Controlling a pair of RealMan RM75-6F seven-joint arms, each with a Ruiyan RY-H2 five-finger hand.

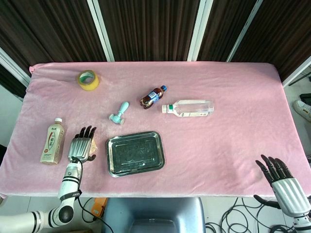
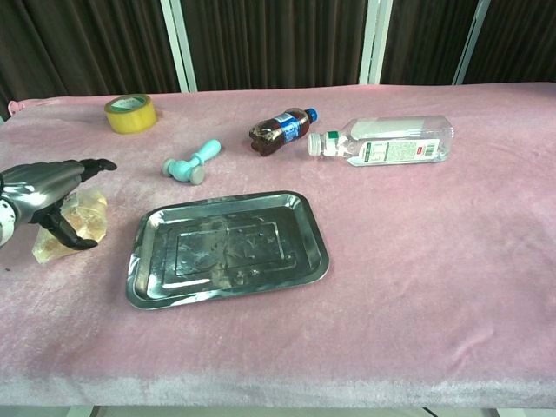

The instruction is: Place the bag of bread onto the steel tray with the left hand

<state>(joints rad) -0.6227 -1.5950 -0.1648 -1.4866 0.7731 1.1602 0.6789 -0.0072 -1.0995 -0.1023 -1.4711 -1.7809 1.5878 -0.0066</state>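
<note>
The bag of bread (image 2: pixel 92 215), clear with pale brown pieces inside, lies on the pink cloth left of the steel tray (image 2: pixel 228 248). My left hand (image 2: pixel 42 184) hovers over the bag with its fingers stretched out and its thumb down at the bag's near side, holding nothing. In the head view the left hand (image 1: pixel 81 145) covers most of the bag (image 1: pixel 94 144), and the tray (image 1: pixel 135 153) sits bare just to its right. My right hand (image 1: pixel 284 183) is off the table's front right corner, fingers spread and holding nothing.
A milk tea bottle (image 1: pixel 52 141) lies just left of the left hand. Further back are a yellow tape roll (image 2: pixel 130 114), a teal toy hammer (image 2: pixel 191 162), a small cola bottle (image 2: pixel 282 129) and a clear bottle (image 2: pixel 391 141) on its side.
</note>
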